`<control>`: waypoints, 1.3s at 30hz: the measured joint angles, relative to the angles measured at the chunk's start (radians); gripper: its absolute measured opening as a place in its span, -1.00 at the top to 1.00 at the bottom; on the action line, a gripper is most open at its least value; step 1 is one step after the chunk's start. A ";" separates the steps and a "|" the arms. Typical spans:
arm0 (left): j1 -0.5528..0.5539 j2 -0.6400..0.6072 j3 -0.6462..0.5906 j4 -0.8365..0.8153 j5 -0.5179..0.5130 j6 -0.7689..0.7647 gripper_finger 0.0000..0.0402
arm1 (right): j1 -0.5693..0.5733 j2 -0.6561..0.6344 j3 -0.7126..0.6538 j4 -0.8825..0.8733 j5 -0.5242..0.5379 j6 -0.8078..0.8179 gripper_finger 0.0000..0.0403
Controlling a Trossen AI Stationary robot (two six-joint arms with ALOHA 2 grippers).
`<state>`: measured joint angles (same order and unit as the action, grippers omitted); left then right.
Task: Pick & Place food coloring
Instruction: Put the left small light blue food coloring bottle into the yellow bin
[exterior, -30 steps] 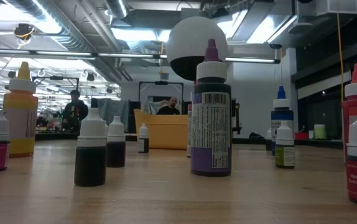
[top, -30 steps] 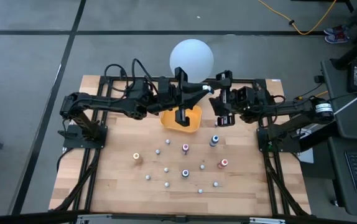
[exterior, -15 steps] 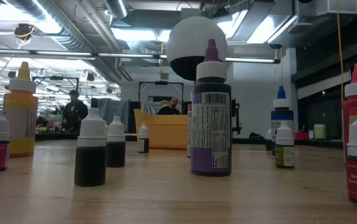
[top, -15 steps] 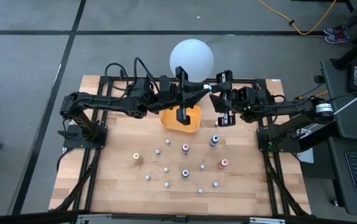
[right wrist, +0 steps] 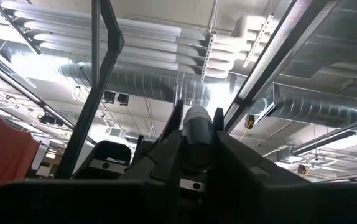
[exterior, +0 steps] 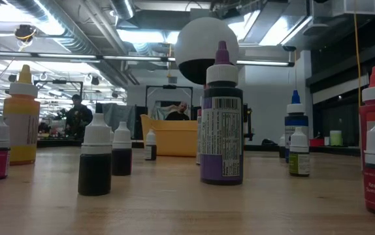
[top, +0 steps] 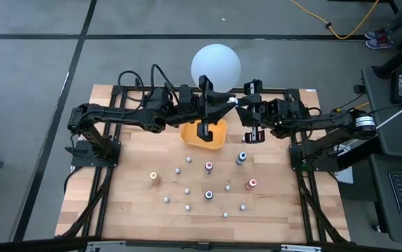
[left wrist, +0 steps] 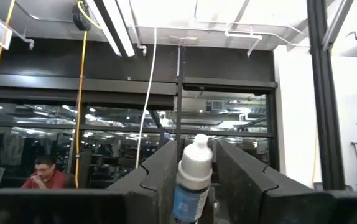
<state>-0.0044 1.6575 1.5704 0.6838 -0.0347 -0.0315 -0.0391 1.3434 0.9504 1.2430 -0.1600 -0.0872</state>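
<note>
Several food coloring bottles point(top: 209, 166) stand upright on the wooden table, and they also show in the low view point(exterior: 221, 117). My left gripper point(top: 233, 101) is at the far middle, just right of the yellow-orange tray point(top: 218, 140), opening around a white-capped bottle point(left wrist: 192, 177). My right gripper point(top: 246, 106) is close beside it, shut on the same bottle point(right wrist: 197, 134). Both are well above the table top. My left gripper is letting go of the bottle's blue-labelled body point(left wrist: 188, 202) between its two fingers. The white cap point(left wrist: 197, 158) stands out beyond the fingertips, and the bottle is lifted clear. My right gripper pinches the same bottle between its two fingers point(right wrist: 166, 149).
A big white globe point(top: 216, 65) on a black base stands at the far edge behind the tray, and it also shows in the low view point(exterior: 204, 46). The tray also shows in the low view point(exterior: 171, 136). Bare wood lies along the near edge point(top: 201, 224). People sit in the room beyond the table.
My right gripper has closed beside the left gripper's tip. The left gripper has started to open, and its bottle has kept still.
</note>
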 joint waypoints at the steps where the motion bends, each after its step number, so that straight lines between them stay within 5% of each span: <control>1: 0.000 -0.008 0.000 -0.012 0.008 0.000 0.40 | 0.000 0.000 0.000 0.000 0.000 0.000 0.53; 7: 0.000 -0.106 0.003 -0.188 0.012 0.013 0.16 | 0.000 -0.001 0.000 -0.009 0.000 0.019 0.59; 15: 0.016 -0.289 0.195 -1.145 -0.096 -0.025 -0.02 | 0.000 -0.031 0.000 -0.266 -0.002 0.162 0.57; 21: 0.015 -0.244 0.418 -1.517 -0.154 -0.017 -0.02 | 0.000 -0.041 0.000 -0.332 -0.002 0.206 0.58; 31: 0.013 -0.102 0.443 -1.502 -0.088 0.036 -0.02 | 0.000 -0.040 0.000 -0.366 -0.018 0.187 0.57; 39: 0.013 -0.105 0.445 -1.432 -0.083 0.054 -0.02 | 0.000 -0.040 0.000 -0.390 -0.017 0.163 0.57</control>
<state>0.0083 1.5524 2.0158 -0.7486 -0.1176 0.0224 -0.0391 1.3036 0.9504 0.8530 -0.1772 0.0761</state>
